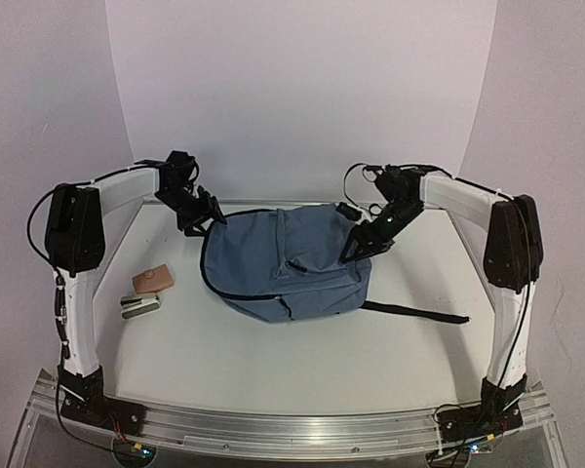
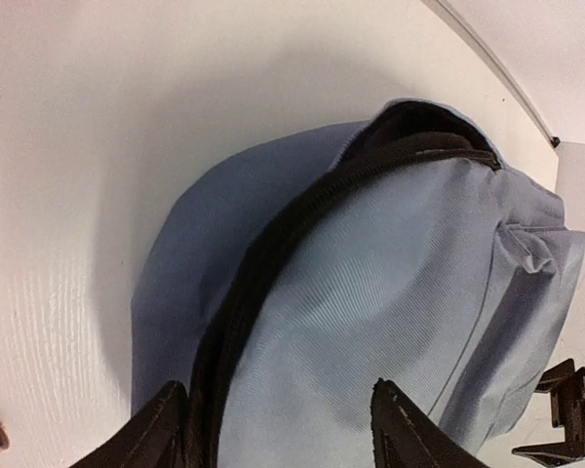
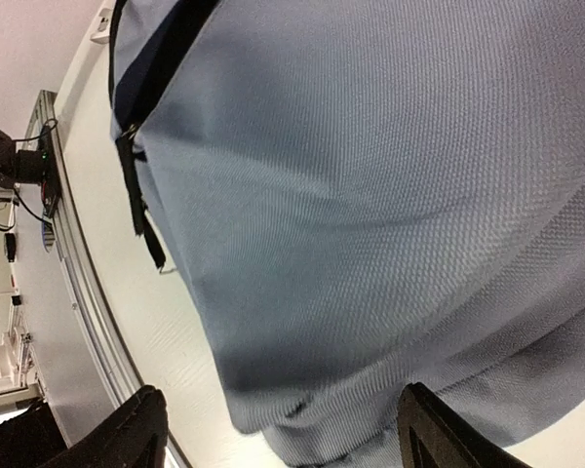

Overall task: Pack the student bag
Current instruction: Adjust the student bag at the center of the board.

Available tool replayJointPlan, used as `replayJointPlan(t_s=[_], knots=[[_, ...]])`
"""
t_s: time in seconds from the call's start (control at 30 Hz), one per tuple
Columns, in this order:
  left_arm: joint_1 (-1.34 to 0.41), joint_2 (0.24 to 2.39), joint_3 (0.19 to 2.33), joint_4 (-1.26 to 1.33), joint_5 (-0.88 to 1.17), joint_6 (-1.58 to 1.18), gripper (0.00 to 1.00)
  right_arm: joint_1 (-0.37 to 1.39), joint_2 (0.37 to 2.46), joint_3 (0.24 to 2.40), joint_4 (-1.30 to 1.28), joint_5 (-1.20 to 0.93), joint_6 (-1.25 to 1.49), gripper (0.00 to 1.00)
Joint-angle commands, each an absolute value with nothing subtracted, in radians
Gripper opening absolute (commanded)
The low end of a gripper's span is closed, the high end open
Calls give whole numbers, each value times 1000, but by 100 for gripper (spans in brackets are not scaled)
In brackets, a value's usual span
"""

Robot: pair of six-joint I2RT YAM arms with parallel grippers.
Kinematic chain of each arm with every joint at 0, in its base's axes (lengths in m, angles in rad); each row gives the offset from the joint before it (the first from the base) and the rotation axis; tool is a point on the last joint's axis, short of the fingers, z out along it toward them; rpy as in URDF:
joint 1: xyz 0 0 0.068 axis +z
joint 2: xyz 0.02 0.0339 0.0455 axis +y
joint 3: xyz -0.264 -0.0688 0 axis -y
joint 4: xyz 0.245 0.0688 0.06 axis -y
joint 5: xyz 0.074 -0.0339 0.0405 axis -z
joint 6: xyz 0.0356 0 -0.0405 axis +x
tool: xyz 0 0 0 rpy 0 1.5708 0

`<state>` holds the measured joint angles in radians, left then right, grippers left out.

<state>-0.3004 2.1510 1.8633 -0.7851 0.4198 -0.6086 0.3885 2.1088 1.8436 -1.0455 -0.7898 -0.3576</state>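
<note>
1. The student bag lay flat on the table, its dark zipper gaping a little at one end.
2. The left fingers stood apart at the bag's far left corner, straddling the zipper edge and clamping nothing I could see.
3. The right fingers were spread wide over the bag's far right side, with blue fabric between them but not pinched.
4. A black strap trailed from the bag's right. A small tan case and a pale grey object lay to the bag's left.
</note>
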Motion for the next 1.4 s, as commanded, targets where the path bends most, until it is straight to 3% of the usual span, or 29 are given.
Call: replayJointPlan(t_s=[0.0, 0.17, 0.3, 0.5, 0.7, 0.87, 0.97, 1.07, 1.13, 1.23, 1.37], knots=[[-329, 1926, 1783, -830, 378, -528, 67, 354, 1946, 1806, -1000, -778, -353, 81], [-404, 1678, 1443, -763, 407, -605, 67, 376, 1789, 1659, -841, -676, -412, 86], [-430, 1558, 1177, -660, 469, -752, 71, 413, 1781, 1661, -806, -616, -450, 90], [-469, 1639, 1064, -531, 542, -823, 75, 497, 1813, 1694, -749, -587, -491, 89], [-471, 1859, 1230, -455, 564, -801, 67, 541, 1912, 1764, -716, -537, -481, 88], [-469, 2086, 1541, -523, 565, -718, 46, 541, 1910, 1750, -717, -501, -470, 88], [-459, 2221, 1786, -612, 541, -667, 39, 541, 1883, 1724, -715, -512, -458, 87], [-448, 2279, 1911, -664, 535, -645, 42, 541, 1883, 1724, -711, -503, -445, 86], [-445, 2266, 1932, -683, 517, -625, 53, 540, 1889, 1733, -704, -496, -437, 85], [-456, 2153, 1829, -655, 494, -608, 63, 542, 1905, 1756, -698, -492, -423, 81], [-510, 1979, 1653, -618, 460, -588, 64, 556, 1922, 1766, -686, -472, -408, 75]])
